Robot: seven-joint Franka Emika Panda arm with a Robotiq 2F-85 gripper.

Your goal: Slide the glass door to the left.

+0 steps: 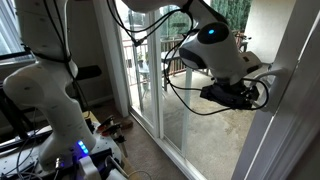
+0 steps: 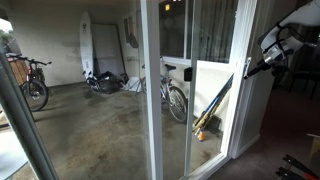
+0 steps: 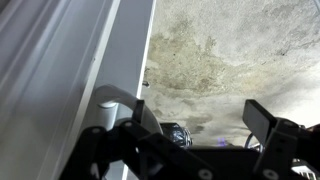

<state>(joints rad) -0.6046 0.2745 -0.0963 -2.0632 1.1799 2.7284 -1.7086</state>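
Glass door (image 2: 243, 100) is standing at the right side of the scene in an exterior view, its white frame running from floor to ceiling. Its grey handle (image 2: 247, 68) is sitting on the upright edge at about the height of the gripper (image 2: 254, 66). The arm (image 1: 215, 45) is reaching across from the left, bringing the gripper (image 1: 250, 92) right up to that white frame (image 1: 288, 110). In the wrist view the frame (image 3: 90, 50) is filling the left side, and the handle (image 3: 108, 100) is showing pale just above the left finger. The gripper (image 3: 185, 135) is holding its dark fingers (image 3: 265, 120) spread wide apart, clamping nothing. Whether one finger is touching the handle cannot be told. A concrete floor (image 3: 230, 50) is showing through the glass. Beyond the panes, a bicycle (image 2: 172, 95) is leaning near the middle, and another bike (image 2: 35, 85) is standing far to the left.
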